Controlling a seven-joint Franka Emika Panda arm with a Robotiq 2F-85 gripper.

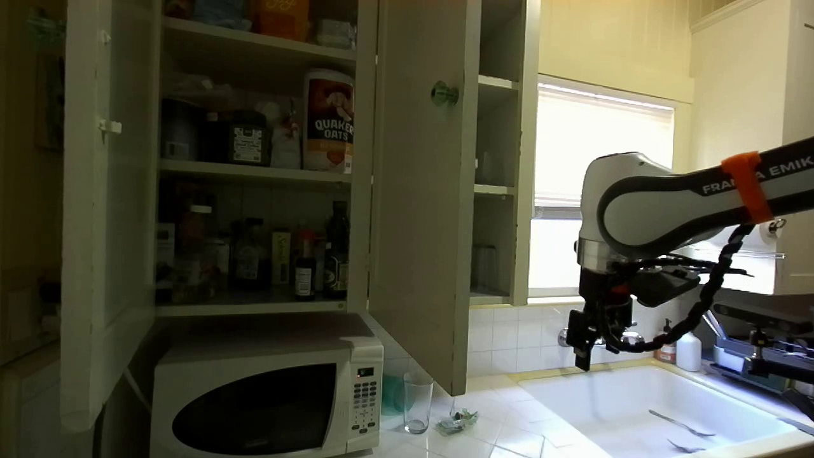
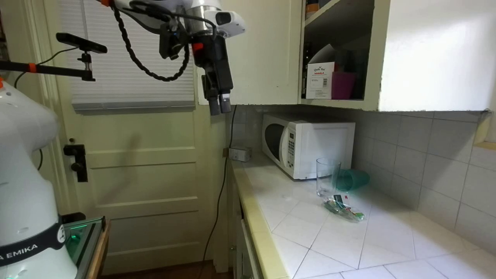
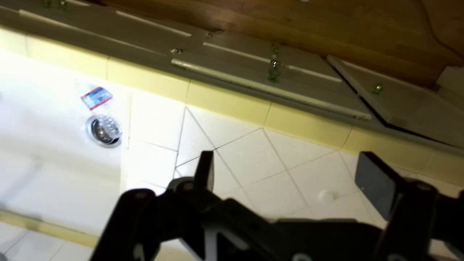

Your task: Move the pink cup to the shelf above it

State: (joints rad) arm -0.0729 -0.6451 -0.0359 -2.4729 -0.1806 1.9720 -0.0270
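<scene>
The pink cup [image 2: 343, 85] stands at the bottom of a narrow white cabinet bay, beside a white tea box [image 2: 320, 80]. It does not show in the wrist view, nor in the exterior view where the cabinet door hides part of the bay. Above the cup runs the shelf [image 2: 321, 12], a thin white board; its edge [image 1: 495, 189] shows right of the open door. My gripper [image 2: 219, 104] hangs pointing down, well away from the bay. In the wrist view the gripper [image 3: 290, 174] is open, with only counter tiles visible between its fingers.
An open cabinet door [image 1: 420, 191] juts out beside the bay. On the counter [image 2: 337, 240] are a clear glass [image 2: 327, 176], a fallen teal cup [image 2: 352, 179] and a plastic packet [image 2: 343, 209], near the microwave [image 2: 323, 141]. A white sink [image 1: 636, 394] lies below the window.
</scene>
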